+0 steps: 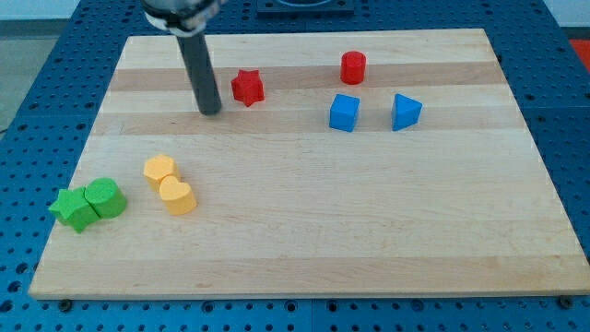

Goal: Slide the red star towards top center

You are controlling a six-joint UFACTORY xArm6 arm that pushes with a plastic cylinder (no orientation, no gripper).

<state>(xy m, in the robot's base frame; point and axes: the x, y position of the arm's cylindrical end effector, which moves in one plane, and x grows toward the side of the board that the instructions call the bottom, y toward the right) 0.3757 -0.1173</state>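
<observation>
The red star [247, 87] lies on the wooden board [304, 231] near the view's top, left of centre. My tip [211, 111] rests on the board just left of the star and slightly below it, with a small gap between them. The dark rod rises from the tip to the view's top edge.
A red cylinder [353, 67] sits at the top, right of centre. A blue cube [344, 112] and a blue triangular block [405, 112] lie below it. A yellow hexagon [159, 170] and yellow heart [177, 196] touch at the left. A green star [74, 208] and green block [106, 197] sit at far left.
</observation>
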